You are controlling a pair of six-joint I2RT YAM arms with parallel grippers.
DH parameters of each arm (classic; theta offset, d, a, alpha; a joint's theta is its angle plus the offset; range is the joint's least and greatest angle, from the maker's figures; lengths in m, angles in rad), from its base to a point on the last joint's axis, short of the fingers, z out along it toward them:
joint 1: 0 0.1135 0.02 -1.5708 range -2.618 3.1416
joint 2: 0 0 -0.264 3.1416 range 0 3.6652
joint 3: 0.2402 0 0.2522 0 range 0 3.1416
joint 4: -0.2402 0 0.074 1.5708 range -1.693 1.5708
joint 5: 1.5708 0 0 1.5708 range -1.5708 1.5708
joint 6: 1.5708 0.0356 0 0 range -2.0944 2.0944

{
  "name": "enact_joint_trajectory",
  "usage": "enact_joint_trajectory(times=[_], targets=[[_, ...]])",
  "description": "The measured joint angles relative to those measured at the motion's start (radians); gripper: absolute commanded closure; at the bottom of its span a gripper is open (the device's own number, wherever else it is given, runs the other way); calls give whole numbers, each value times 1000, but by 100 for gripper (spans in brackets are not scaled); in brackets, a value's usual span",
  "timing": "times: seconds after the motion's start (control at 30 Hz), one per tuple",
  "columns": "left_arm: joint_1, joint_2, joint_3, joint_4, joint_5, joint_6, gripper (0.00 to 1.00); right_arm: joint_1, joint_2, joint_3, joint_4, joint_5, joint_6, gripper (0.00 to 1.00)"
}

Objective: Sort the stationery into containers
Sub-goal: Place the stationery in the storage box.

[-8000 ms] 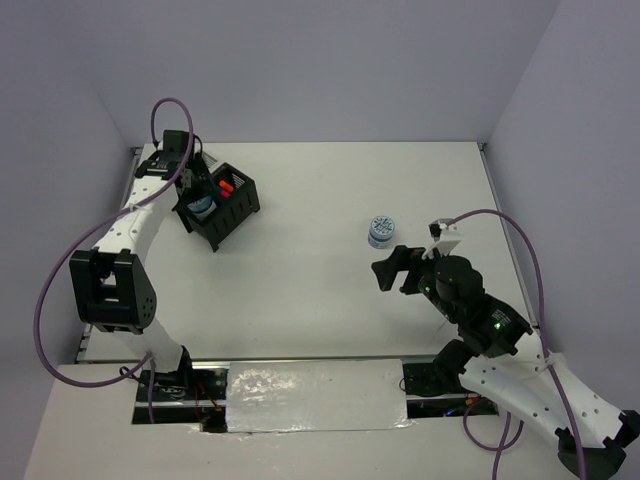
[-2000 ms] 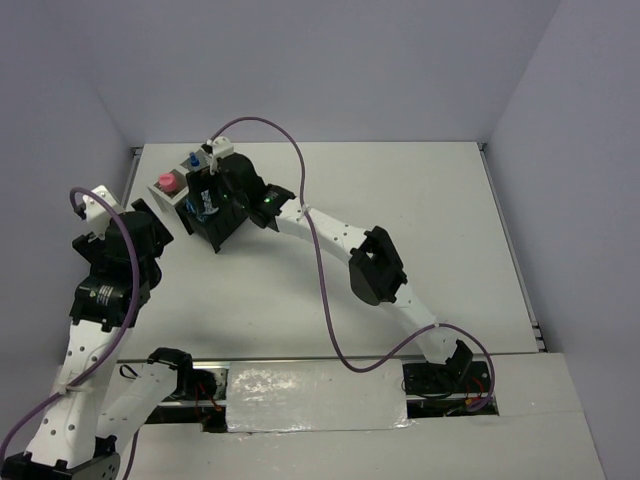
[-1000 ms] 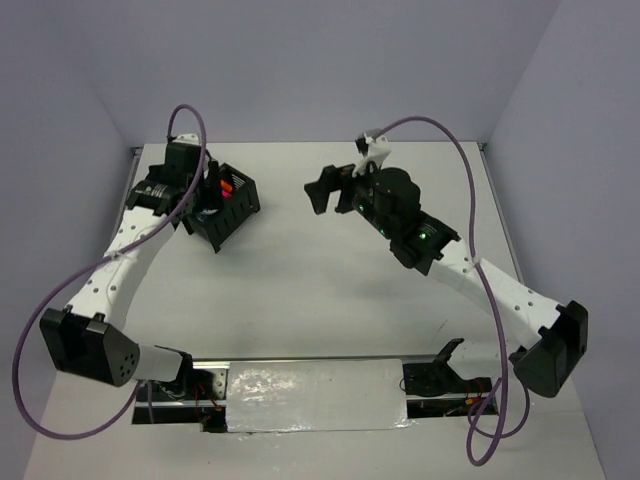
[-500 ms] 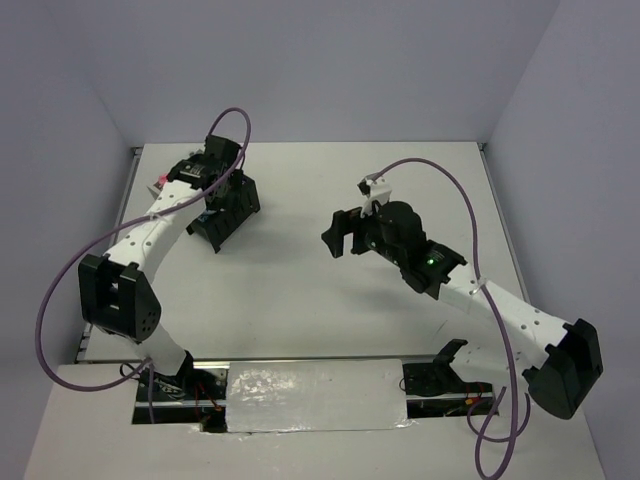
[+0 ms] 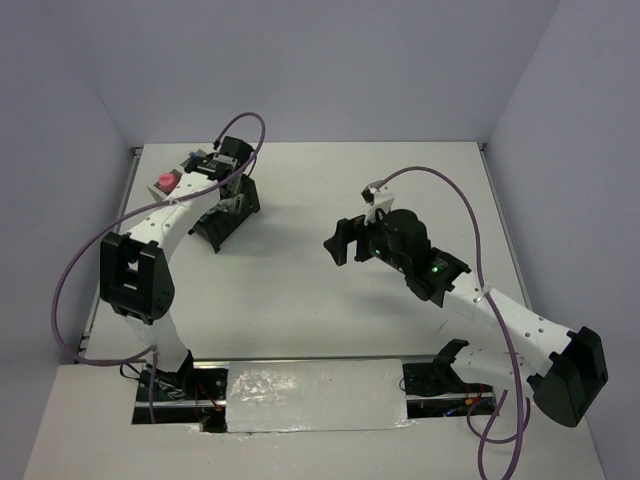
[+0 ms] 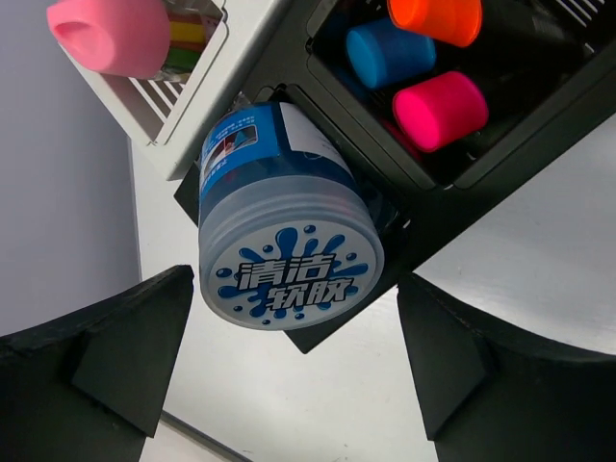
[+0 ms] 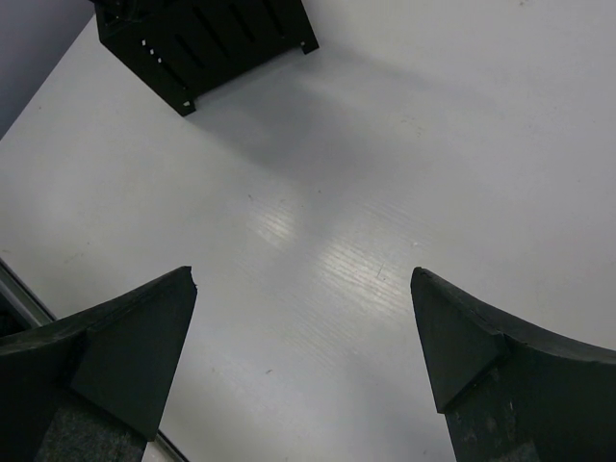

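The black mesh organiser (image 5: 214,229) stands at the table's far left, and it also shows in the left wrist view (image 6: 500,144). A round blue-white tin (image 6: 287,248) lies tilted in its near compartment. Markers with orange (image 6: 435,17), blue (image 6: 389,53) and pink (image 6: 440,109) caps stand in the compartment behind. A pink bottle (image 6: 111,34) sits in a light-grey basket (image 6: 183,91) beside it. My left gripper (image 6: 289,375) is open just off the tin, touching nothing. My right gripper (image 7: 303,356) is open and empty over bare table mid-right (image 5: 343,240). I see no second tin and no tiny bottle.
The basket with the pink bottle (image 5: 164,182) stands left of the organiser by the table's left edge. Grey walls close in the back and both sides. The organiser's corner shows at the top left of the right wrist view (image 7: 207,34).
The tin that stood mid-table eight seconds ago is gone from there. In the last second my right gripper drew back from the far middle; my left gripper stayed over the organiser.
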Motion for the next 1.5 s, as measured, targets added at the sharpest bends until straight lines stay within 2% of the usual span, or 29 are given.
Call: enact_joint_trajectory(times=[0.07,0.1,0.13,0.4,0.63,0.7,0.83,0.9,0.93,1.0,1.33,1.5], targets=[[-3,6,6,-6,-11,-13,6,0,-7,-8,2,-4,0,0],[-4,6,8,-7,-18,-19,13,0,-11,-11,1,-5,0,0],[-5,6,10,-7,-24,-23,16,0,-14,-14,2,-5,0,0],[-4,6,19,-13,-46,-45,12,0,-27,-22,8,-8,0,0],[6,6,19,-13,-43,-45,13,-2,-27,-23,18,-27,0,0],[12,6,19,-12,-36,-47,17,-2,-27,-23,23,-31,0,0],[14,8,19,-12,-26,-47,44,-2,-27,-23,24,-34,0,0],[15,8,19,-12,-25,-47,51,-2,-27,-23,24,-34,0,0],[15,8,19,-12,-24,-47,62,-2,-27,-23,24,-34,0,0],[15,8,19,-12,-23,-47,70,-2,-27,-23,24,-34,0,0],[20,-5,32,-21,8,-50,99,-2,-26,-23,24,-34,0,0],[21,-39,72,-39,23,-62,100,-2,-24,-23,24,-34,0,0]])
